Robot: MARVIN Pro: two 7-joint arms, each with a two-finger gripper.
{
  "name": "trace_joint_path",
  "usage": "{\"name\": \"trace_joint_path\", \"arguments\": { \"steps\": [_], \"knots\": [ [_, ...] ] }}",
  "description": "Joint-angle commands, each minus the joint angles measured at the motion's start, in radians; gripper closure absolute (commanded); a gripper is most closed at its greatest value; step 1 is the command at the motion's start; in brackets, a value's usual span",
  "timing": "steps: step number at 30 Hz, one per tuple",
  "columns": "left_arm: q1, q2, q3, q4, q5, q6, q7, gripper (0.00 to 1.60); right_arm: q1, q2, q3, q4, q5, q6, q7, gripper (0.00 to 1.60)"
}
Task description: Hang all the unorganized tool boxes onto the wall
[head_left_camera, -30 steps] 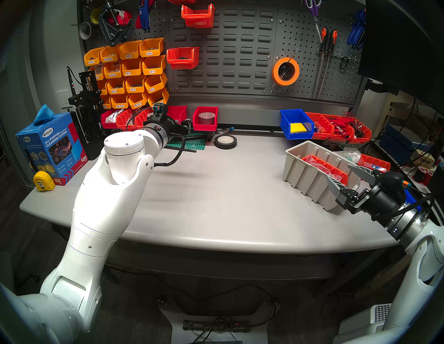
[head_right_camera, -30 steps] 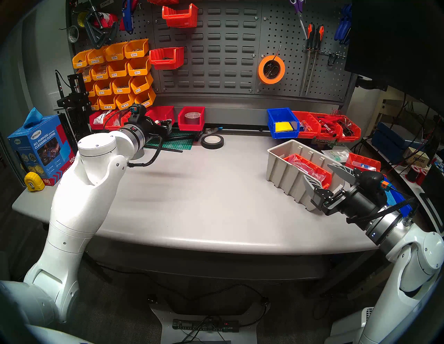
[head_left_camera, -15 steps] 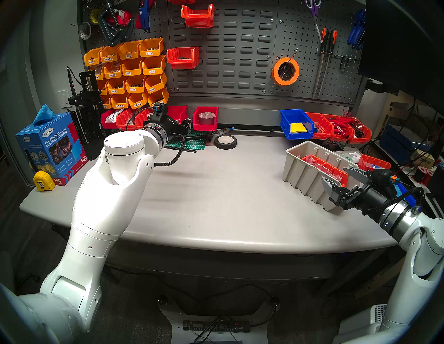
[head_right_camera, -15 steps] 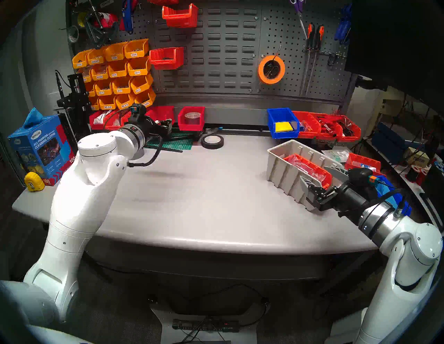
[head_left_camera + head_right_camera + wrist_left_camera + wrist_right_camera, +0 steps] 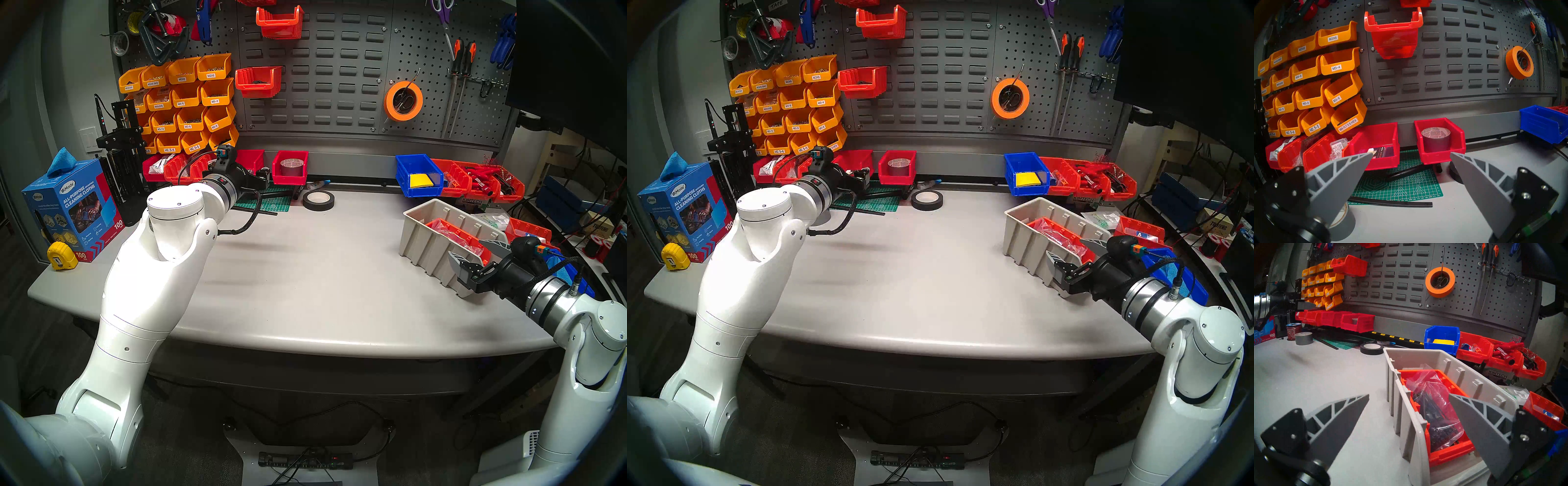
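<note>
My right gripper [image 5: 1408, 396] is spread wide around the near end of the beige-grey ribbed bin [image 5: 1468, 378] at the right edge of the bench [image 5: 305, 271]; one finger is outside its left wall, one above the orange bin [image 5: 1449, 455] inside it. My left gripper [image 5: 1411, 155], also spread and empty, points at the red bin [image 5: 1440, 152] with a tape roll at the back edge. The blue bin [image 5: 419, 178] stands at the back right, below the wall [image 5: 339, 85].
</note>
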Motion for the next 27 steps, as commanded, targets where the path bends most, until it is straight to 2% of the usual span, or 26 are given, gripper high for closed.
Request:
{"name": "trace_joint_path", "arguments": {
  "steps": [1, 17, 18, 19, 20, 27],
  "knots": [
    [-0.019, -0.002, -0.003, -0.011, 0.002, -0.009, -0.002, 0.0, 0.018, 0.013, -0.007, 0.009, -0.002, -0.006, -0.002, 0.0],
    [-0.019, 0.0, -0.001, -0.011, 0.0, -0.01, 0.0, 0.0, 0.04, 0.016, -0.032, 0.073, 0.002, -0.013, -0.003, 0.0],
    [-0.019, 0.0, -0.001, -0.011, -0.001, -0.01, 0.0, 0.0, 0.048, 0.015, -0.034, 0.08, 0.008, -0.008, -0.002, 0.93],
    [-0.019, 0.0, -0.001, -0.011, -0.001, -0.01, 0.0, 0.0, 0.048, 0.015, -0.034, 0.08, 0.008, -0.008, -0.002, 0.93],
    [-0.019, 0.001, -0.001, -0.011, -0.001, -0.01, 0.0, 0.0, 0.059, 0.011, -0.038, 0.087, 0.012, 0.005, -0.007, 1.6],
    [-0.019, 0.001, -0.001, -0.011, -0.002, -0.011, 0.001, 0.0, 0.081, 0.007, -0.053, 0.079, 0.025, 0.037, -0.014, 1.6]
  ]
}}
